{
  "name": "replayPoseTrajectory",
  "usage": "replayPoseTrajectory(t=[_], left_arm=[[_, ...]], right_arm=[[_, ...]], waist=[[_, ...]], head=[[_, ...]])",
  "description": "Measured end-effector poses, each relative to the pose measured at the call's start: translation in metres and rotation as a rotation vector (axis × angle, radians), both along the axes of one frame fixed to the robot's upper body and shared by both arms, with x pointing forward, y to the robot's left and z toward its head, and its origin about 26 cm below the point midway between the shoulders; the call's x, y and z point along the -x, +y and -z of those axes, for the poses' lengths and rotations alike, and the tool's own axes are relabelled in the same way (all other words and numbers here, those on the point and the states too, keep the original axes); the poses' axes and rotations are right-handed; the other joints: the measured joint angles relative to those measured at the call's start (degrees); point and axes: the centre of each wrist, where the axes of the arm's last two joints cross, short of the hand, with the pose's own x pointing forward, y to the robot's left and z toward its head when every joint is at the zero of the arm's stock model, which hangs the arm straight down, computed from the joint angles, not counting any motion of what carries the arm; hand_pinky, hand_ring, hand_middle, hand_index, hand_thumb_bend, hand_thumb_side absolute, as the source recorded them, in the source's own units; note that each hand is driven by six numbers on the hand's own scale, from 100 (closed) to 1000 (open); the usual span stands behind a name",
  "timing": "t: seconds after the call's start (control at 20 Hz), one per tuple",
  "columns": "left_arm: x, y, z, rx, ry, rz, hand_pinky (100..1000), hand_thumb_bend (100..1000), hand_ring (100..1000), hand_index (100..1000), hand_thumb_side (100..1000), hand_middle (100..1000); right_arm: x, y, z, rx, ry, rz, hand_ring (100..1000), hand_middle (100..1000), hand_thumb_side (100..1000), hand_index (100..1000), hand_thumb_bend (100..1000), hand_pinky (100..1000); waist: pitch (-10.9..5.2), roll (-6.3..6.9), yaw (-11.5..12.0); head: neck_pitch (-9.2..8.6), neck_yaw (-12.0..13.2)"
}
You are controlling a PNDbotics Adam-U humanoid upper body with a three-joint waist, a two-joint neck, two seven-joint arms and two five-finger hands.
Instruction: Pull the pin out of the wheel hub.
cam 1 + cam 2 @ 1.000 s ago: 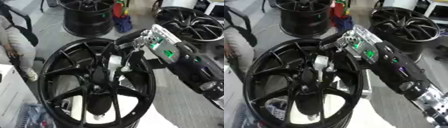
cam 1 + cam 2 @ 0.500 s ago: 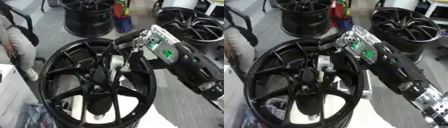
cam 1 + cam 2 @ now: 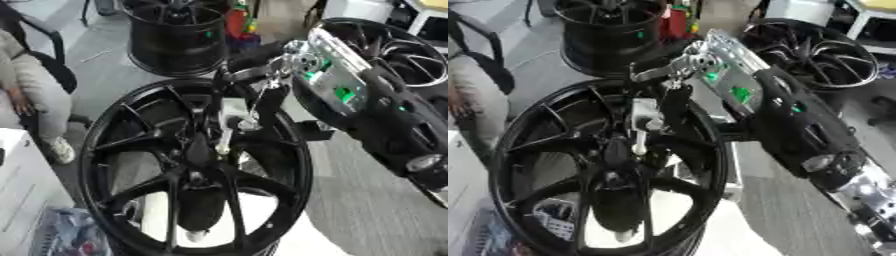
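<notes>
Pin (image 3: 229, 125) in right hand (image 3: 677, 75); above wheel hub (image 3: 194, 176)

You get no readable text, labels, brands or numbers here. The wheel hub (image 3: 197, 170) shows no legible marking. The right hand (image 3: 262, 75) shows only green patches, no letters. The white box (image 3: 22, 195) at left is blank.

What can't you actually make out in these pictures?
- Right hand: blurred in both eye views, dark against the black wheel hub; its hold on the silvery pin is unclear.
- Left hand: in neither view.
</notes>
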Motion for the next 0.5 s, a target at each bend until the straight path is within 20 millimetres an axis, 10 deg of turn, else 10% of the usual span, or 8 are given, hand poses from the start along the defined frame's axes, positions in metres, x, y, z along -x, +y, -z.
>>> replayPoseTrajectory(t=[0.5], left_arm=[[0.004, 0.009, 0.001, -0.019, 0.015, -0.027, 583, 596, 570, 747, 235, 662]], right_arm=[[0.03, -0.033, -0.043, -0.045, -0.085, -0.001, 476, 546, 245, 713, 154, 386]], waist=[[-1.64, -1.16, -2.84]], head=[[0.53, 1.54]])
